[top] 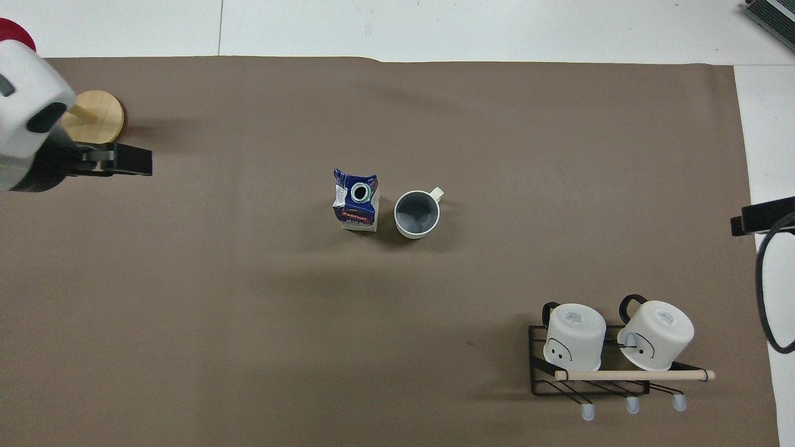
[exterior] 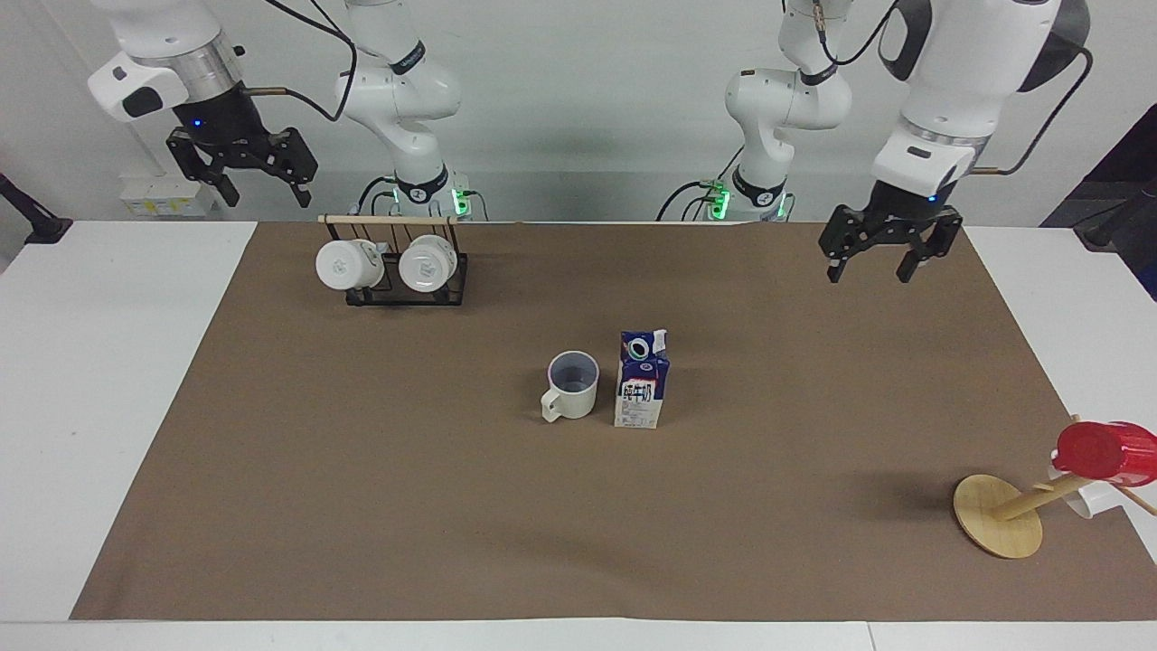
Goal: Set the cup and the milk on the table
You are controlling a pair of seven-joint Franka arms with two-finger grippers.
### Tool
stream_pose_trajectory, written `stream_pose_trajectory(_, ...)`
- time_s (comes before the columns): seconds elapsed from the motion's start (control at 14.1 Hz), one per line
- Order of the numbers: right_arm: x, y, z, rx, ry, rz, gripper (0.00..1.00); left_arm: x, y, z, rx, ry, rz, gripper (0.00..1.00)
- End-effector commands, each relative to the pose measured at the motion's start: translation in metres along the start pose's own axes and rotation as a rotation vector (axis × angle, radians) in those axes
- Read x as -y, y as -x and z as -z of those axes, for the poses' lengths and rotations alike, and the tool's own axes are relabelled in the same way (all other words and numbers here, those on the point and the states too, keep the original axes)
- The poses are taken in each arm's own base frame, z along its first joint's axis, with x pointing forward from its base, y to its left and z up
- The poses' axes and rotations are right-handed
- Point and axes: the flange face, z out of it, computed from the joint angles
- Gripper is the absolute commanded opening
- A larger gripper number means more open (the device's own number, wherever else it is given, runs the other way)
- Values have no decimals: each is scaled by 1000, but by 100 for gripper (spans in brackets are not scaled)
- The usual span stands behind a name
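Note:
The cream cup (exterior: 572, 384) (top: 417, 214) stands upright on the brown mat of the table (exterior: 362, 506) (top: 559, 155), near its middle. The blue-and-white milk (exterior: 641, 380) (top: 356, 202) stands upright right beside it, toward the left arm's end, with a small gap between them. My left gripper (exterior: 870, 269) (top: 133, 162) hangs open and empty over the mat toward the left arm's end, well away from both. High over the white strip at the right arm's end, my right gripper (exterior: 265, 194) (top: 761, 215) waits open and empty.
A black wire rack (exterior: 398, 287) (top: 590, 379) with two white mugs stands on the mat close to the right arm's base. A wooden mug tree (exterior: 999, 515) (top: 93, 112) carrying a red cup (exterior: 1103, 449) stands at the left arm's end.

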Motion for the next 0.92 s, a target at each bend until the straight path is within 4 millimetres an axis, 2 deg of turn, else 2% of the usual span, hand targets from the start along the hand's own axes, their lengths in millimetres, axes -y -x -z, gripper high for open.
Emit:
stream_pose_trajectory(0.0, 7, 7, -1, -7, 8, -8, 100, 41, -1, 25, 26, -14, -16, 100)
stream_pose_trajectory(0.14, 7, 7, -2, -5, 8, -8, 100, 67, 3, 33, 49, -12, -40, 100)
stream_pose_trajectory(0.21, 7, 7, -2, -5, 7, -8, 100, 73, 5, 40, 56, -14, -33, 100)
stream_pose_trajectory(0.43, 7, 7, -2, -5, 7, -13, 100, 74, 17, 48, 107, -1, -27, 100)
stream_pose_trajectory(0.5, 6, 7, -2, -7, 7, -13, 100, 73, 26, 58, 98, 0, -29, 100)
stream_pose_trajectory(0.57, 6, 6, -1, -10, 9, -10, 100, 71, 32, 56, 115, 1, -24, 100)
stream_pose_trajectory(0.85, 5, 6, 0, -12, 1, -12, 100, 71, 34, 56, 116, 1, -21, 100)
